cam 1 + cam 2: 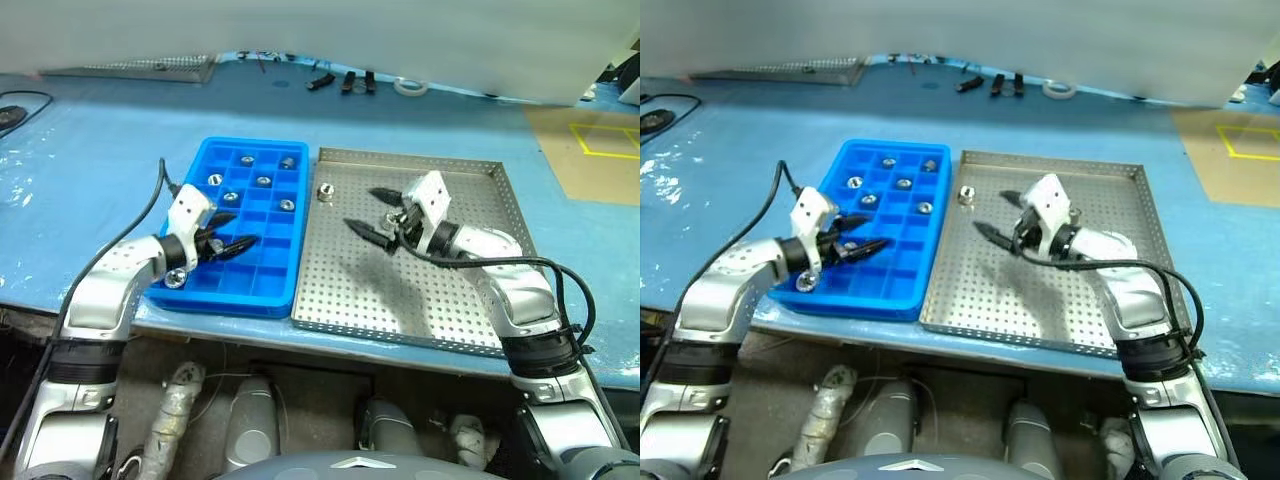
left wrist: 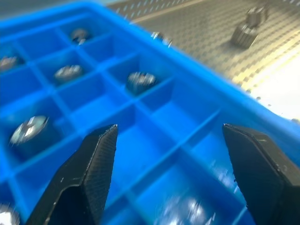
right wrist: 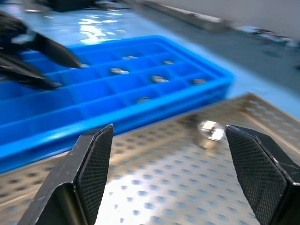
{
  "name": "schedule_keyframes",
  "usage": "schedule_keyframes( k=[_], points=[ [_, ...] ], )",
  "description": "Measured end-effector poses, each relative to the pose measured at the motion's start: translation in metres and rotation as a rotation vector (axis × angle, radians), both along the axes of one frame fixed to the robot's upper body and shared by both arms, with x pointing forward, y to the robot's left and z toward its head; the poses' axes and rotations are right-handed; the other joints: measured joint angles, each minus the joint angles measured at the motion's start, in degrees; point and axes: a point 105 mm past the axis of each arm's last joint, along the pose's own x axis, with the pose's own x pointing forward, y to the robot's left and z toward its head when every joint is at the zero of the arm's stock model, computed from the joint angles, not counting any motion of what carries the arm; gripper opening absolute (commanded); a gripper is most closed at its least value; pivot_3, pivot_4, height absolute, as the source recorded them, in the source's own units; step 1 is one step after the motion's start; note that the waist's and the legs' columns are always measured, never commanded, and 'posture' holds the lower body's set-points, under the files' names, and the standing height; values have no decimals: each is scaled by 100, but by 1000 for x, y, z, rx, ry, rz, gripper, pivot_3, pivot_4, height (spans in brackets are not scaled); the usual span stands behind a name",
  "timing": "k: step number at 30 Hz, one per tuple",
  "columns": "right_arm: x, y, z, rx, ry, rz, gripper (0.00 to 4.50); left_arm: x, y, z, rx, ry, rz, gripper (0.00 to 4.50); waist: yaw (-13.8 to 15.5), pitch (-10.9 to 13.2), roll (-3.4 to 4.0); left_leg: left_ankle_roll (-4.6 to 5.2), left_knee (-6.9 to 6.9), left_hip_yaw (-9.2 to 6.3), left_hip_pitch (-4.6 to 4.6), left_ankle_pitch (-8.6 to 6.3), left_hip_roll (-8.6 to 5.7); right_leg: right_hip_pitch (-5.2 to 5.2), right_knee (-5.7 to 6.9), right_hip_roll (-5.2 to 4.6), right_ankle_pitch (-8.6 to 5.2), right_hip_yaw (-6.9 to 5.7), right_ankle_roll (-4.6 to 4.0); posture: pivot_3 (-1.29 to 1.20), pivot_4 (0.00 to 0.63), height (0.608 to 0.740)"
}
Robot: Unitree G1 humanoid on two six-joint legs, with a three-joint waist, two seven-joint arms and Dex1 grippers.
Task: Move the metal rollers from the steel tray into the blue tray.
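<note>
Rollers of shiny silver metal, short and nut-like, lie scattered in the square compartments of the bright blue plastic grid tray [image 1: 250, 290], one [image 1: 264, 181] among them near its far end, while others stand on the perforated floor of the shallow square steel tray [image 1: 470, 300], one of them near its far left corner. Left gripper [image 1: 238, 243] hangs over the blue tray's near compartments with its black fingers apart and nothing between them. Right gripper [image 1: 376, 214] hovers above the steel tray, jaws wide and empty, pointing towards the roller near the far left corner.

Silver-grey jointed arms with black cables end in white wrists and black, pointed, textured fingers [image 3: 96, 159].
</note>
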Motion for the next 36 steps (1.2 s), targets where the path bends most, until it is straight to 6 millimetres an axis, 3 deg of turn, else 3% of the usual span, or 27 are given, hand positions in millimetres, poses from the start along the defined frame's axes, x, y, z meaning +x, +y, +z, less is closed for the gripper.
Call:
schedule_keyframes(
  k=[4,8,11,22,27,36],
  points=[
    [21,-42,-2,-1,-4,-260,4036,8,-44,9,-37,-19,-116,3738,-35,0,0,-7,0,3,1,6,-2,-12,12,5,1,12,2,32,150,740],
    [22,-46,-8,28,16,-312,4036,10,-62,9,-41,-5,-173,3738,-191,0,0,-6,-3,3,-3,6,2,-31,30,15,14,16,24,-32,150,740],
    [25,-42,-26,54,70,-336,4036,10,-73,12,-37,-5,-234,3738,-326,0,0,-5,-5,4,-3,6,0,-34,32,16,14,18,24,-50,150,740],
    [44,-18,-56,123,152,-350,4036,7,-76,14,-37,24,-325,3738,-447,0,0,-2,5,7,-6,8,-4,-30,33,13,2,18,1,-59,150,740],
    [45,-13,-59,126,152,-340,4036,7,-75,12,-38,33,-324,3738,-452,0,0,0,4,7,-5,9,-3,-30,33,15,2,17,1,-50,150,740],
    [42,4,-85,123,217,-303,4036,7,-74,9,-37,35,-308,3738,-452,0,0,0,4,7,-6,9,-1,-30,33,14,1,16,0,-32,150,740]
  ],
)
